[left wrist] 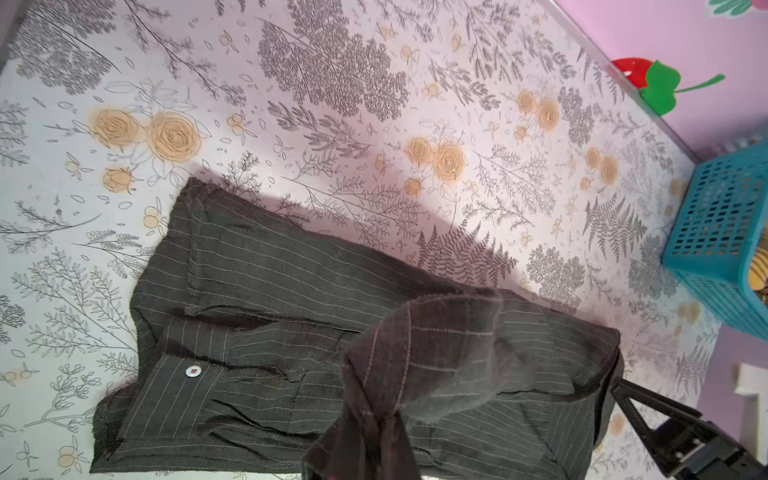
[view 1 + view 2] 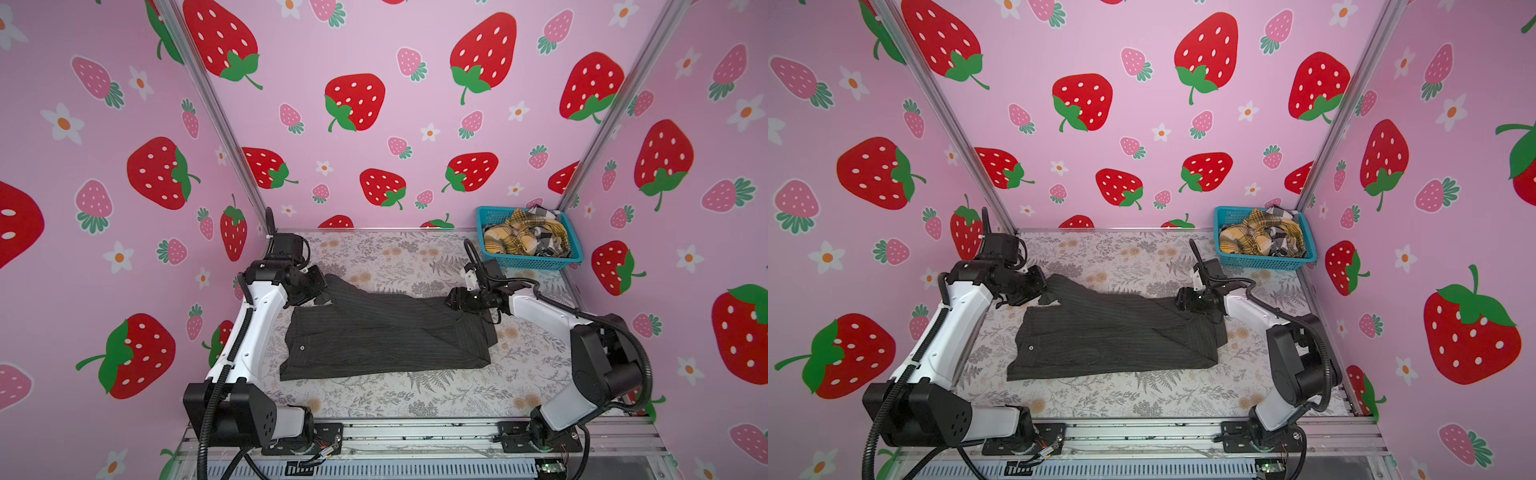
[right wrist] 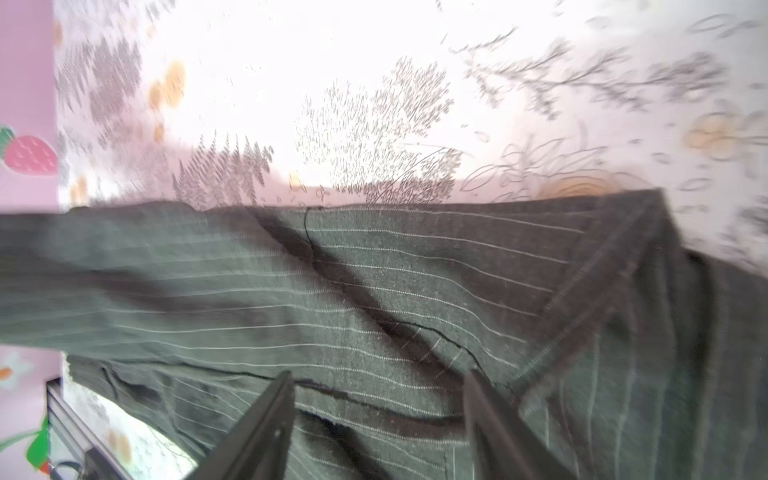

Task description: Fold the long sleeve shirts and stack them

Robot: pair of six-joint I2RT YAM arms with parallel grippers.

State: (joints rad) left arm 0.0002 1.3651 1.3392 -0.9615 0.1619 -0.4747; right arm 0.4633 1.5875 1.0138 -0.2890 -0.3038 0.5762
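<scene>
- In both top views the pinstriped shirt (image 2: 386, 336) (image 2: 1113, 336) lies partly folded mid-table. The left gripper (image 2: 321, 297) is clamped on its far left corner, and the right gripper (image 2: 451, 301) is at its far right edge.
- Left wrist view: a lifted, bunched corner of the shirt hides the fingers.
- Right wrist view: the fingers (image 3: 266, 415) stand apart over the shirt.

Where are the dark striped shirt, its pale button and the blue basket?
pinstriped shirt (image 2: 386, 336): in a top view, middle of its folded body.
button (image 1: 191, 371): left wrist view, its centre.
turquoise basket (image 2: 534, 262): in a top view, front wall.
</scene>
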